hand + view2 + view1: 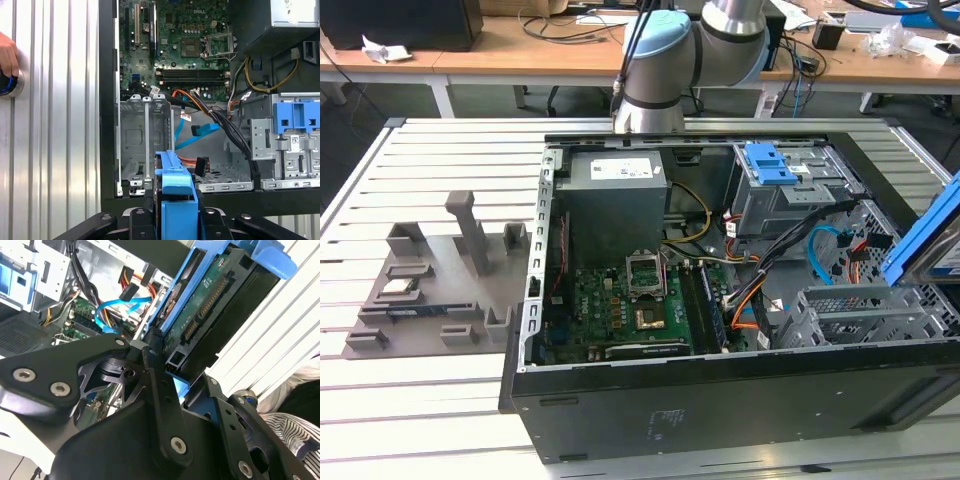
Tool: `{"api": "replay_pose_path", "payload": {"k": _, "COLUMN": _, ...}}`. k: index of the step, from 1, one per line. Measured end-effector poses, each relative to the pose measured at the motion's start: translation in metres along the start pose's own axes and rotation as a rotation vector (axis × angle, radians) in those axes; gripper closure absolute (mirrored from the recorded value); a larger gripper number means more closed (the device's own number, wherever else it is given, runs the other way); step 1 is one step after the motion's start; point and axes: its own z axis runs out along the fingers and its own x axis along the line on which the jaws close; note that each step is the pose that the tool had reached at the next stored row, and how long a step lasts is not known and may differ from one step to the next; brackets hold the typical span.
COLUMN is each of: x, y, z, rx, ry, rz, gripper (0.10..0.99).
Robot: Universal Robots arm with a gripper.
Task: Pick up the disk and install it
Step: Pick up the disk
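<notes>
In the exterior view, the robot arm reaches in from the far side of an open computer case that lies on a slatted metal tabletop. The disk, framed in its blue caddy, hangs tilted at the exterior view's right edge, off the tabletop and above an empty grey drive bay in that end of the case. Further back in the case sits a blue-latched drive cage, with the green motherboard toward the exterior view's left. Outside the case on that side, a grey fixture tray rests on the tabletop. In the second wrist view, the black gripper is clamped on one end of the disk, whose green circuit board and connector face the camera inside the blue frame. A blue data cable curls inside the case behind it, and a striped sleeve shows past the gripper. In the first wrist view, the disk is seen edge-on, pinched between the gripper's fingers and held outside the case's black wall, in line with the empty bay. The motherboard lies beyond the bay and the blue-latched cage lies to one side. A person's hand rests on a round button on the tabletop, well apart from the case.
</notes>
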Motion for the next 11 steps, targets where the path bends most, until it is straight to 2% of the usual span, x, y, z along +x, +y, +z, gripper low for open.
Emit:
{"api": "replay_pose_path", "payload": {"k": 6, "x": 0.0004, "y": -0.0034, "z": 0.0041, "rx": 0.0, "ry": 0.0003, "rz": 0.001, "gripper": 0.718}}
{"api": "replay_pose_path", "payload": {"k": 7, "x": 0.0004, "y": -0.0021, "z": 0.0048, "rx": 0.0, "ry": 0.0002, "rz": 0.001, "gripper": 0.718}}
{"api": "replay_pose_path", "payload": {"k": 8, "x": 0.0005, "y": 0.002, "z": 0.0053, "rx": 0.0, "ry": 0.0, "rz": 0.001, "gripper": 0.718}}
{"api": "replay_pose_path", "payload": {"k": 11, "x": 0.0005, "y": 0.0064, "z": 0.0056, "rx": 0.0, "ry": 0.0001, "rz": 0.001, "gripper": 0.718}}
